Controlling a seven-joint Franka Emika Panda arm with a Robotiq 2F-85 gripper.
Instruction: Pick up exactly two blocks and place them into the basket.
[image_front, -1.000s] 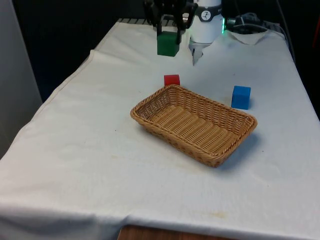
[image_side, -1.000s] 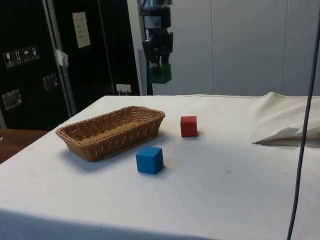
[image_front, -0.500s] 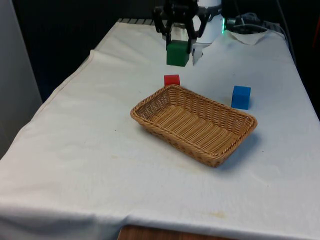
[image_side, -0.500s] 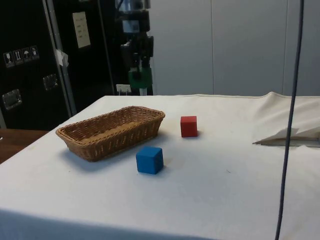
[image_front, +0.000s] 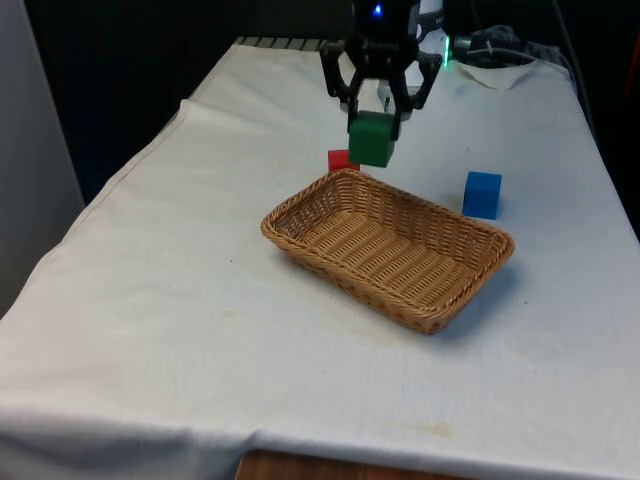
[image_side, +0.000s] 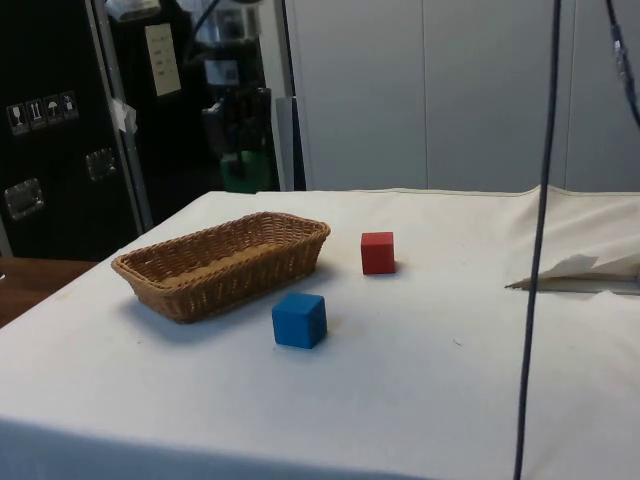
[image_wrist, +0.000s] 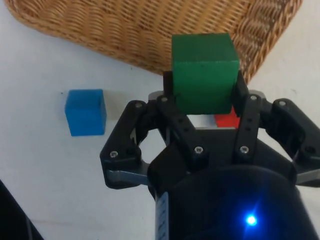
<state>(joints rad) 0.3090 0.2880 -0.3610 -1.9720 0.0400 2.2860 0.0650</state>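
Clamped between the two black fingers of the gripper is a green block, held up in the air above the table. In the front view the gripper hangs just past the far edge of the basket, with the block just above the rim from that angle. In the wrist view the fingers press against opposite sides of the green block, and the woven basket wall lies beyond it.

From the side view the gripper and green block sit over the far end of the basket, well above its floor. Nothing lies inside the basket in the front view; it is a long wicker tray set at a slant on the white cloth.

Just beyond the basket's far rim stands a red block, partly covered by the green one in the front view, and resting on the cloth. In the side view the red block stands apart from the basket, near its end. A corner of the red block peeks out beside a finger in the wrist view.

On the front view's right of the basket, near its far corner, sits a blue block, also on the cloth and not touching the wicker. In the side view the blue block is near the basket's long side.
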